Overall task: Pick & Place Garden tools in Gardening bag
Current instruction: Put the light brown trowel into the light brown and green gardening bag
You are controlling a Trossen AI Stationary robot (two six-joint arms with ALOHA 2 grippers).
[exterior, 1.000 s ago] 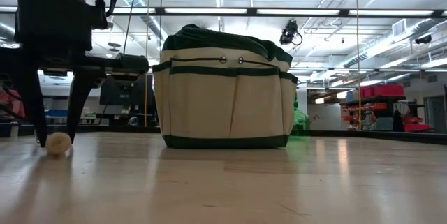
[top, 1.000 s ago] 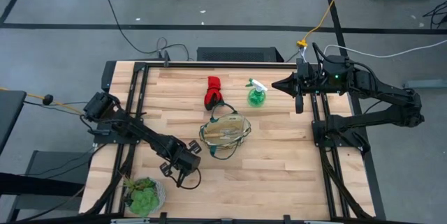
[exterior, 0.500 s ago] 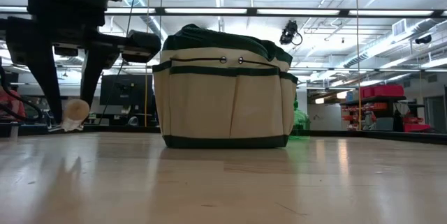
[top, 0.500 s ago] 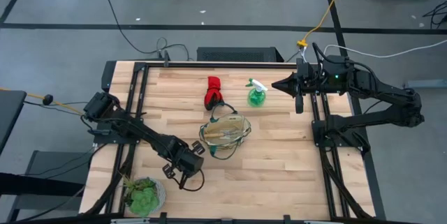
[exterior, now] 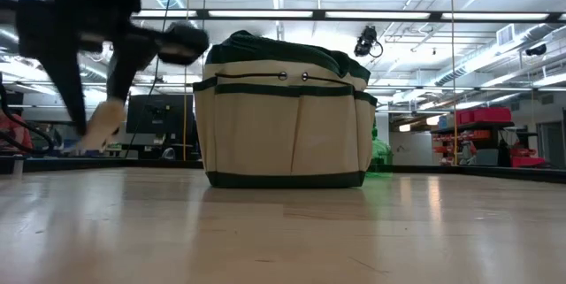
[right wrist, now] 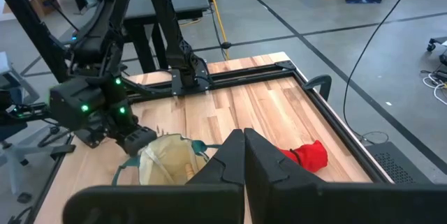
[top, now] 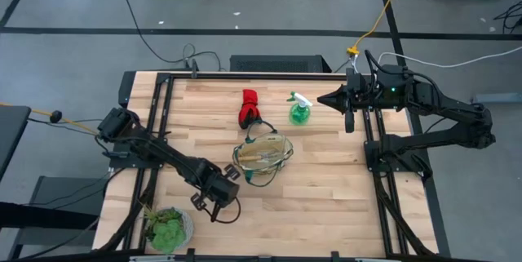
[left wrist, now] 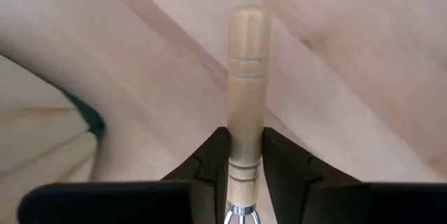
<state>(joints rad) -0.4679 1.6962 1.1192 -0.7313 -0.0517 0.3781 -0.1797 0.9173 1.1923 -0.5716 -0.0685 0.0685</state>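
My left gripper (top: 216, 200) is near the table's front left, to the left of the gardening bag, and is shut on a hand rake with a pale wooden handle (left wrist: 246, 77). The tan bag with a dark green rim (top: 263, 156) stands on its base mid-table (exterior: 283, 120). The red-and-black glove bundle (top: 249, 107) and the green spray bottle (top: 299, 113) rest on the table beyond the bag. My right gripper (top: 326, 99) is shut and empty at the far right edge. A second rake does not show by itself. My left gripper pinches the rake's wooden handle between its two fingers (left wrist: 209, 161), at the end by the metal ferrule (left wrist: 244, 175). The handle runs along the fingers, its free rounded end (left wrist: 250, 18) pointing away from the wrist. In the low view the pale handle (exterior: 102, 129) is clear of the table.
A green leafy plant in a white pot (top: 167, 228) stands at the front left corner, close to my left arm. Dark frame rails run along the table's left (top: 155, 115) and right (top: 369, 139) sides. Bare wood lies in front of and to the right of the bag.
My left gripper has gone up with the rake. The handle's free end, which rested on the table, is now lifted clear and has shifted a little toward the bag.
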